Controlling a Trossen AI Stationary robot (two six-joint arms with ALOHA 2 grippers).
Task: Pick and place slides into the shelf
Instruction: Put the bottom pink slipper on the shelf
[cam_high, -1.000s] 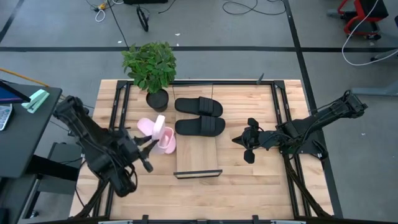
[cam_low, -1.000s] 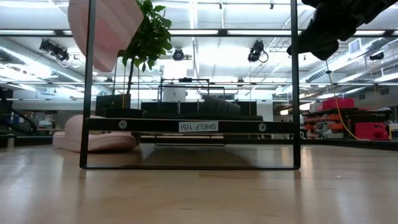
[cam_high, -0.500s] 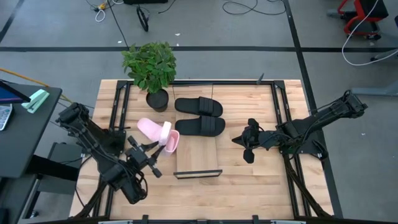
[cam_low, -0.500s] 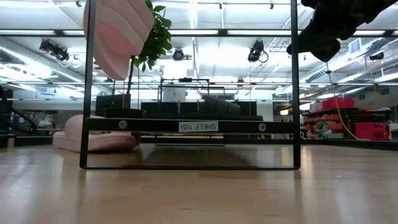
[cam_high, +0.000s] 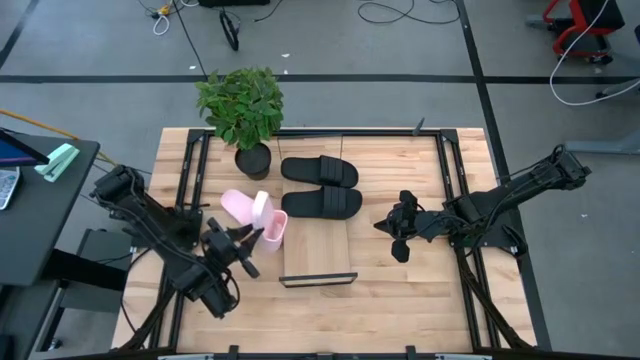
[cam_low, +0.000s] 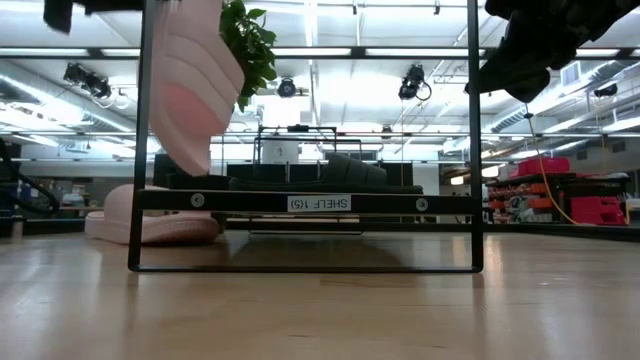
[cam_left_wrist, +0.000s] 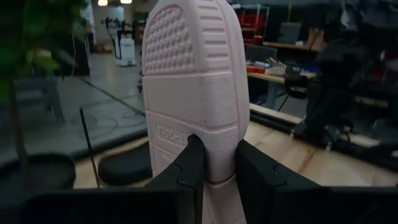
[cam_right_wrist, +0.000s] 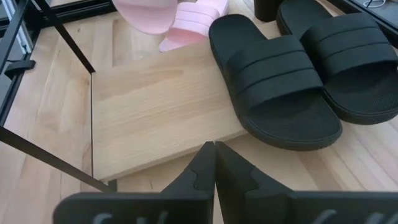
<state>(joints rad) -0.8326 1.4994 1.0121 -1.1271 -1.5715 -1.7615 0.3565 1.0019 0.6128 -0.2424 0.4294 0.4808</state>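
One pink slide (cam_left_wrist: 193, 93), clamped in the left jaws (cam_high: 243, 240), has swung closer to the shelf (cam_high: 318, 250), probably nearing placement; right jaws (cam_right_wrist: 214, 163) are together, waiting.

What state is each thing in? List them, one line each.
Left pincer: shut on held pink slide, lifted.
Right pincer: shut, empty, beside shelf.
Other pink slide: lying on table.
Black slides: flat on shelf.
Plant: upright.
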